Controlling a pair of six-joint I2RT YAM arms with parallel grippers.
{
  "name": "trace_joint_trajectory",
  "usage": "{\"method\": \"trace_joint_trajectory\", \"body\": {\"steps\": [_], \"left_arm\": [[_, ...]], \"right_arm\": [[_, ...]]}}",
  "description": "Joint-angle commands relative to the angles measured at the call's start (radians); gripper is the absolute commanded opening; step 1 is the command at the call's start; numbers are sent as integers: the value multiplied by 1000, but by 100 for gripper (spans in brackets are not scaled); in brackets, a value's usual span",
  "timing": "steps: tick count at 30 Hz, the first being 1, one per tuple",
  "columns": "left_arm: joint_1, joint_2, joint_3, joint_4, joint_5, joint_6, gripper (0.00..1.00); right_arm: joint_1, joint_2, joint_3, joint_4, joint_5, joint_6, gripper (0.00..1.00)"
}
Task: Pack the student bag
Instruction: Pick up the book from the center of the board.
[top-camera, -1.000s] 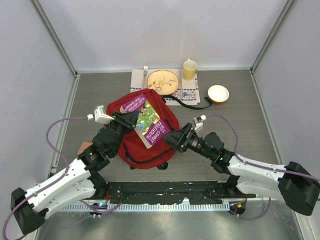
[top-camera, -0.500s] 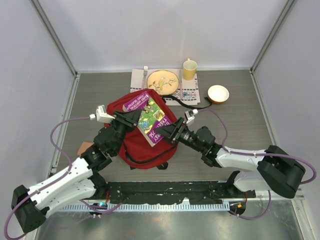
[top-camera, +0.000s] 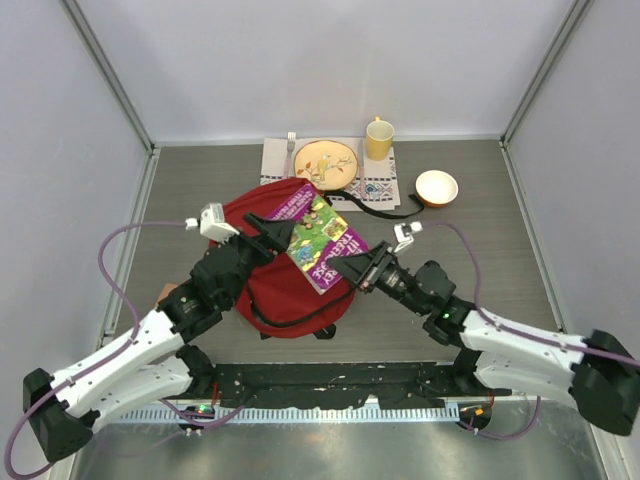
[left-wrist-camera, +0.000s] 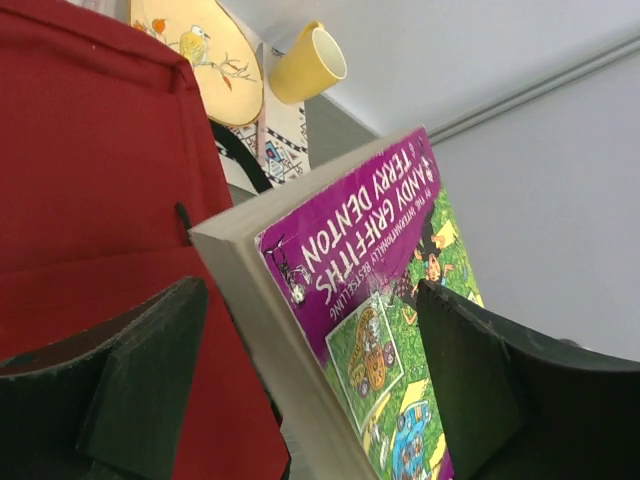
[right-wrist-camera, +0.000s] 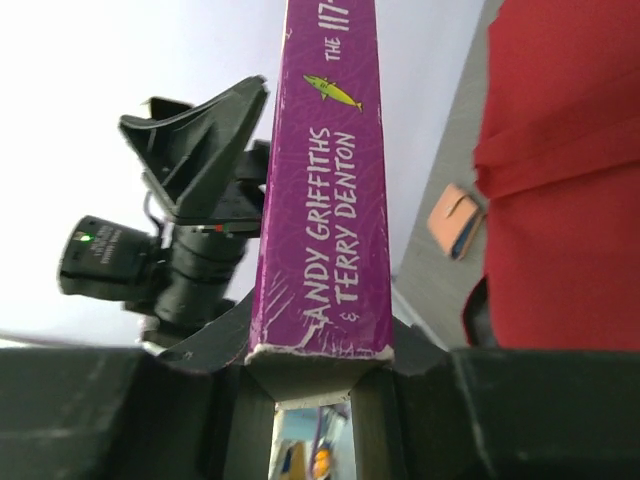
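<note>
The red bag lies on the table in front of the two arms, below a plate and a yellow mug. Above the bag's upper right part, the right gripper is clamped on the spine end of a purple book. The left gripper is spread wide at the book's opposite edge, over the bag's top, gripping nothing.
</note>
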Motion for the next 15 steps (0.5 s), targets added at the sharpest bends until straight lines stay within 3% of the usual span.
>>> {"method": "trace_joint_trajectory", "body": {"steps": [1,5,8,15], "left_arm": [[-5,51,187,-251,58,224,91],[-5,112,210,-342,195,352,95],[-17,146,198,-327,354,427,95],[-178,244,215,-383,476,578,97]], "right_arm": [[-2,-293,39,-408,331,-159,1],[-2,-499,117,-877,587,-194,1],[-2,-617,168,-1089,731,-197,1],[-2,-746,267,-1383,852,-190,1]]}}
